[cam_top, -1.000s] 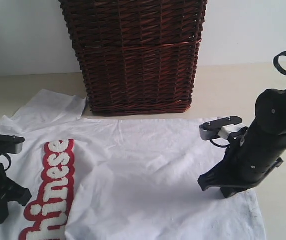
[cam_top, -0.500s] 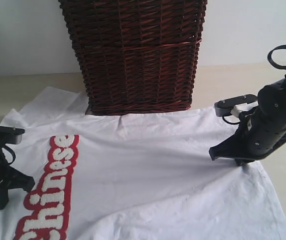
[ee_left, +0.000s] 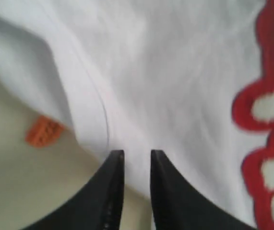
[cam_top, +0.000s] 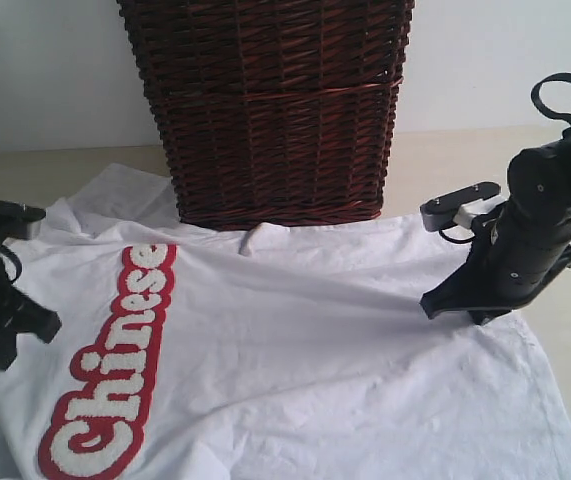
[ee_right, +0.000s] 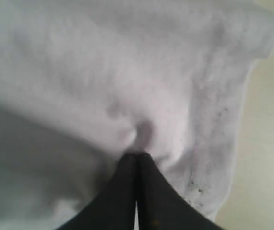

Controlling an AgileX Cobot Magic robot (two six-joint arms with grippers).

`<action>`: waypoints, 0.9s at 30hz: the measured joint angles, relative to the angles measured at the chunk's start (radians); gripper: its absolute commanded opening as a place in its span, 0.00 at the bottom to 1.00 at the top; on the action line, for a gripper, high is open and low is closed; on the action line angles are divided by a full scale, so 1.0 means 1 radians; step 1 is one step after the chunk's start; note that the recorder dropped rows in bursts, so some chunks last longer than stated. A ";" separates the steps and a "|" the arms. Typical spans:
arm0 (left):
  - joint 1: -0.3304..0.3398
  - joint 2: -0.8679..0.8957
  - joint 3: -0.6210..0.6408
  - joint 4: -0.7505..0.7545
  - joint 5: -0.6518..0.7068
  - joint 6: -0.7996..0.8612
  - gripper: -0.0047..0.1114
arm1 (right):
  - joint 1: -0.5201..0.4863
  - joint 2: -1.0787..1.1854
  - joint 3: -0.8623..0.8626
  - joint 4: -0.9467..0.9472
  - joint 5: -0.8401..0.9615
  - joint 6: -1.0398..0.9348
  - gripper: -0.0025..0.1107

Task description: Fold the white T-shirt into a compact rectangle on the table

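Observation:
The white T-shirt [cam_top: 295,340] lies spread on the table [cam_top: 445,170], with its red-outlined "Chinese" lettering [cam_top: 115,360] facing up on the left. My left gripper [cam_top: 43,325] sits at the shirt's left edge. In the left wrist view its jaws [ee_left: 137,153] stand a little apart over the hem, and the small orange tag [ee_left: 43,132] shows beside them. My right gripper [cam_top: 437,305] is on the shirt's right side, shut on a pinch of white cloth [ee_right: 137,155] that puckers at its tips.
A tall dark brown wicker basket [cam_top: 275,110] stands at the back centre, touching the shirt's far edge. Bare beige tabletop shows to the right of the shirt and behind it on both sides of the basket.
Both grippers drew the shirt toward the basket and flattened it, so the whole lettering now shows. The left jaws have parted slightly; the right stays pinched on the cloth.

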 measured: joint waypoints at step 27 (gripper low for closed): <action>-0.176 -0.041 0.346 -0.214 0.064 0.056 0.04 | -0.001 -0.248 0.000 0.524 0.053 -0.403 0.02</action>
